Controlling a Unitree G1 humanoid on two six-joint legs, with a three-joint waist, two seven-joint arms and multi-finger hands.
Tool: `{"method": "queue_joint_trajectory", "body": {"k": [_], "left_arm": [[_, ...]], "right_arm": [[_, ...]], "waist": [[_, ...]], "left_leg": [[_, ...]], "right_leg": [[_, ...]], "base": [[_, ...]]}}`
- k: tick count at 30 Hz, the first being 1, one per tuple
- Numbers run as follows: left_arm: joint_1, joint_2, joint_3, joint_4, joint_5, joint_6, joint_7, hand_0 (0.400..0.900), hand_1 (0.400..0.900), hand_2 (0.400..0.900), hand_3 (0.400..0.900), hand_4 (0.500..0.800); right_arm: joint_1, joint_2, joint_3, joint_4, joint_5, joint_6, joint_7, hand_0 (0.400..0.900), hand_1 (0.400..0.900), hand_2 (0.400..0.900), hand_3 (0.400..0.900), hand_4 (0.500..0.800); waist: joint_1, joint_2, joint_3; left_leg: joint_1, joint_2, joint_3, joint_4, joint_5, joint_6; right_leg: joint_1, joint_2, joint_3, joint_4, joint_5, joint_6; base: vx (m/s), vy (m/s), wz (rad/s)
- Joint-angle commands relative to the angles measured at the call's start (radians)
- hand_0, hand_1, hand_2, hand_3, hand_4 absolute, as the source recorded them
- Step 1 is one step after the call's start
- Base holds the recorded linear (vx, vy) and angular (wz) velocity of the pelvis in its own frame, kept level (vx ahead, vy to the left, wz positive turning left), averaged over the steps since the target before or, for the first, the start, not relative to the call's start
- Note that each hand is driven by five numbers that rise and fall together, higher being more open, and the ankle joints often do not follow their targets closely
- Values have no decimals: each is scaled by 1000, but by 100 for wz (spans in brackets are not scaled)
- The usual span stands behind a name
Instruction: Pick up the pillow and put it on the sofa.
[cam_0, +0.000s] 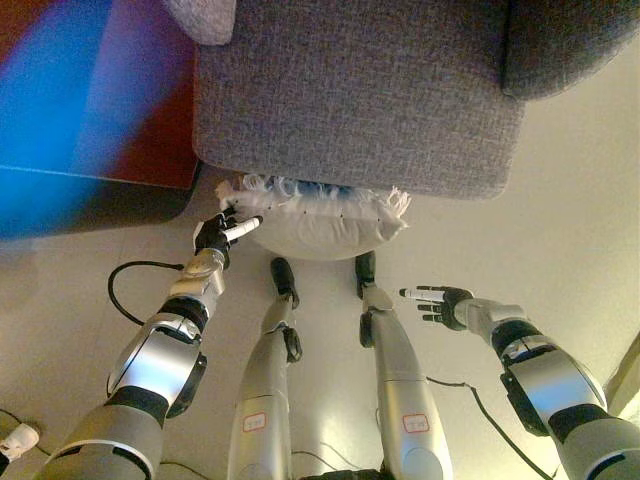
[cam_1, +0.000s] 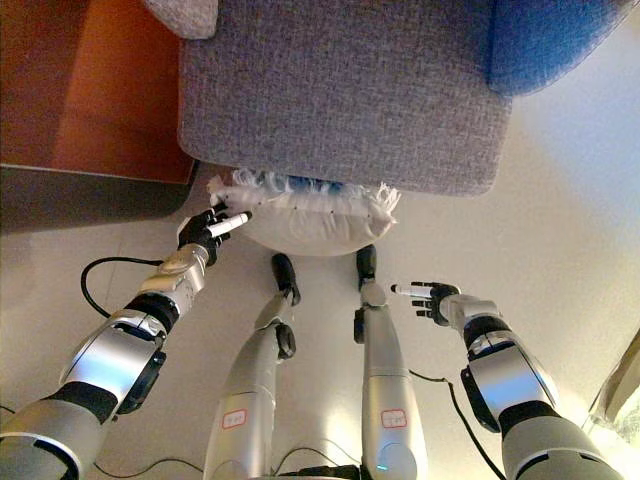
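Pillow is on the floor, tucked against the sofa front, fringe edge half under it. I've got the left hand touching its left corner, fingers open and not clamped on anything. Right hand hangs open, off to the side, probably ready to take the other end.

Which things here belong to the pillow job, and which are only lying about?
Job:
- pillow, on the floor against the sofa front
- sofa
- left hand, at the pillow's left end
- right hand, open, apart from it

Lying about:
- dark red table, beside the sofa
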Motion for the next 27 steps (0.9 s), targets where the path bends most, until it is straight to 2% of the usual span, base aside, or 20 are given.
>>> {"method": "queue_joint_trajectory", "body": {"k": [1, 2, 5, 7, 11, 15, 16, 18, 21, 27], "left_arm": [[-55, 37, 35, 20, -19, -14, 14, 900, 900, 900, 900, 800], [-65, 54, 41, 28, -25, -16, 10, 900, 900, 900, 900, 800], [-76, 105, 45, 23, -36, -12, 5, 900, 900, 900, 900, 800], [-104, 137, 44, 18, -47, 5, 6, 900, 900, 900, 900, 800], [-181, 182, 21, 22, -61, 48, 12, 900, 900, 900, 900, 800], [-232, 188, 0, 20, -70, 67, 16, 900, 900, 900, 900, 800], [-245, 187, -6, 18, -66, 72, 16, 625, 625, 625, 625, 635], [-259, 182, -14, 10, -67, 72, 21, 400, 400, 400, 400, 500], [-273, 178, -29, -4, -65, 64, 7, 400, 400, 400, 400, 500], [-272, 181, -41, -36, -78, 58, 29, 400, 400, 400, 400, 500]], "right_arm": [[6, -45, 45, 55, 29, 42, -2, 900, 900, 900, 900, 800], [28, -68, 29, 51, 7, 21, 32, 900, 900, 900, 900, 800], [180, -114, -13, 49, -27, -120, 128, 900, 900, 900, 900, 800], [251, -127, -26, 40, -24, -182, 161, 900, 900, 900, 900, 800], [326, -129, -33, 10, -6, -242, 178, 900, 900, 900, 900, 800], [363, -117, -33, -26, 17, -269, 167, 900, 900, 900, 900, 800], [368, -113, -32, -34, 22, -270, 161, 900, 900, 900, 900, 800], [373, -108, -34, -47, 28, -268, 150, 900, 900, 900, 900, 800], [383, -106, -33, -56, 37, -272, 142, 900, 900, 900, 900, 800], [405, -99, -38, -75, 44, -289, 120, 900, 900, 900, 900, 800]], "waist": [[-12, 7, 13], [-20, 2, 12], [-42, -25, 12], [-56, -42, 13], [-85, -62, 13], [-106, -72, 13], [-111, -74, 13], [-117, -76, 13], [-123, -78, 13], [-129, -74, 13]], "left_leg": [[-80, -22, -65, 154, -114, -88], [-102, -18, -68, 166, -119, -92], [-146, -9, -70, 191, -131, -93], [-168, -4, -71, 196, -136, -92], [-210, 7, -72, 213, -143, -89], [-238, 11, -73, 226, -148, -90], [-244, 13, -73, 228, -148, -91], [-251, 14, -72, 233, -148, -93], [-263, 14, -74, 244, -149, -96], [-267, 13, -74, 251, -150, -102]], "right_leg": [[-20, 70, -2, 2, -61, 17], [-37, 79, 4, 12, -65, 19], [-71, 91, 16, 25, -69, 27], [-87, 95, 18, 25, -74, 27], [-128, 98, 22, 32, -73, 24], [-155, 96, 26, 29, -66, 24], [-159, 95, 26, 28, -64, 24], [-166, 94, 26, 26, -59, 24], [-177, 91, 27, 28, -54, 23], [-180, 87, 32, 21, -47, 24]], "base": [[8, -21, -11], [-12, -24, -17], [-2, -63, -10], [9, -87, 0], [8, -61, 6], [8, -35, 7], [9, -23, 9], [8, -17, 9], [4, -20, 9], [-1, -5, 9]]}}
